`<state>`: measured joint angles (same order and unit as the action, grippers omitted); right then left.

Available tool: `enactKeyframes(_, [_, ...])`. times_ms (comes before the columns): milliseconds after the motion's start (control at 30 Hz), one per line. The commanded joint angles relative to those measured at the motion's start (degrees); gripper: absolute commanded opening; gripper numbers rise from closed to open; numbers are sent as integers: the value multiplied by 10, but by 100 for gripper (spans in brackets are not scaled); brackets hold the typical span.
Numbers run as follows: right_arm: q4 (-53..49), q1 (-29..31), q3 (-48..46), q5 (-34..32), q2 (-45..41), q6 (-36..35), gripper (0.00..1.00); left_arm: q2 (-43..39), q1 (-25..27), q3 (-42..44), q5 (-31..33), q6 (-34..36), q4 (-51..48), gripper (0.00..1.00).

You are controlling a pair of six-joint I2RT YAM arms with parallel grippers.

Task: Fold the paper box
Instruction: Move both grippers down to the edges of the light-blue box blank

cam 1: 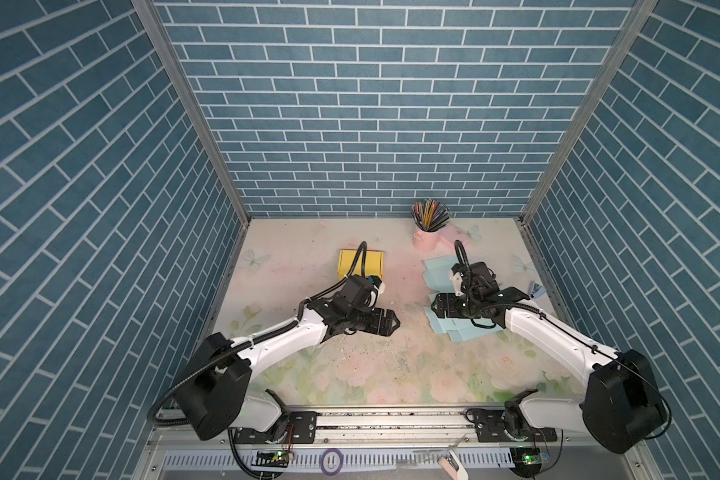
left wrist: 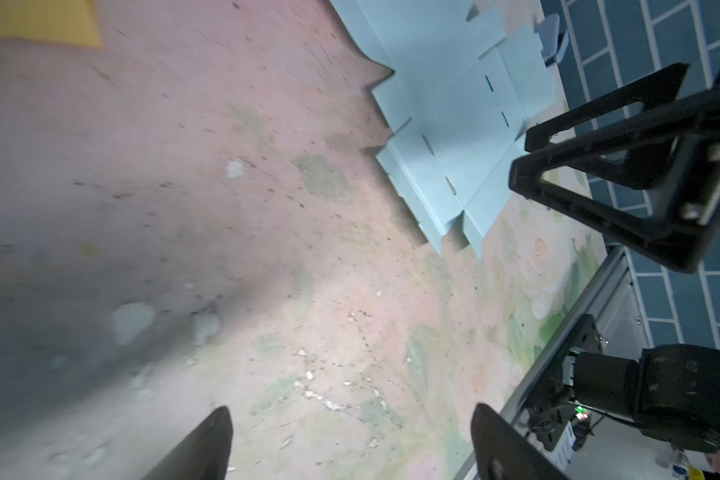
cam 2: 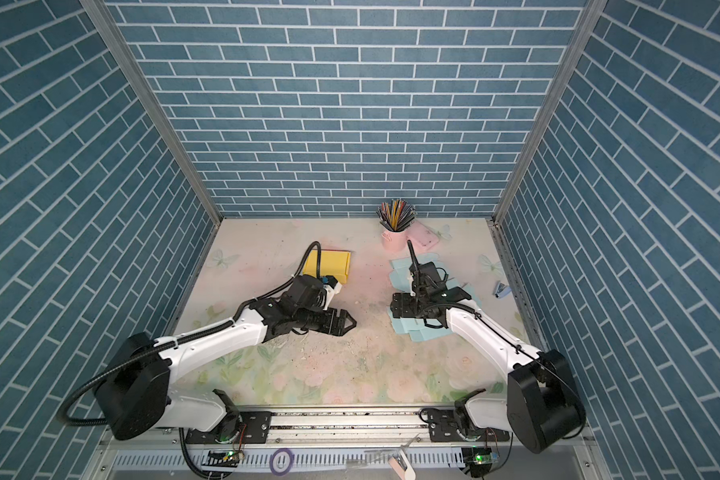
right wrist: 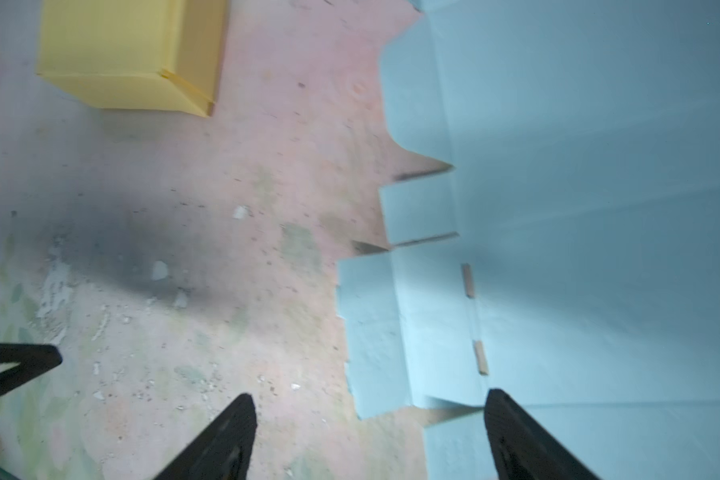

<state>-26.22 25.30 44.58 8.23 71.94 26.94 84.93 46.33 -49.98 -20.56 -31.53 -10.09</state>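
Your left arm stretches from its near-left base toward the middle. Its forearm runs low and the left gripper (cam 1: pixel 393 322) points steeply down, slanting right over a bare part of the floral printed surface (cam 1: pixel 350 374). Its jaws stand apart with nothing between them. Your right arm comes in from the near-right base with the forearm angled up and leftward. The wrist is turned so the right gripper (cam 1: pixel 434 306) points left, facing the left one across a gap of bare surface. Its jaws are also spread and hold nothing; in the right wrist view one fingertip sits over paper and the other over bare surface. The flat light blue die-cut paper box sheet (cam 1: pixel 435 272) lies unfolded on the right half of the surface, partly under the right gripper. The folded yellow paper box (cam 1: pixel 375 262) sits behind the left gripper, well apart from the sheet.
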Motion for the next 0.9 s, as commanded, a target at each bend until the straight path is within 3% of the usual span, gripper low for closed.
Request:
enactKeyframes(0, [21, -21, -48, 16, -36, 55, 86, 69, 48, -37, 6, -47, 72, 84])
enactKeyframes(233, [60, -48, -133, 8, -115, 119, 85, 187, 60, -72, 0, -110, 209, 71])
enactKeyframes(533, [47, -61, -153, -10, -163, 116, 83, 289, 57, -171, 22, -120, 213, 53])
enactKeyframes(867, [22, -64, -149, -29, -201, 105, 80, 304, 50, -168, 81, -197, 229, 26])
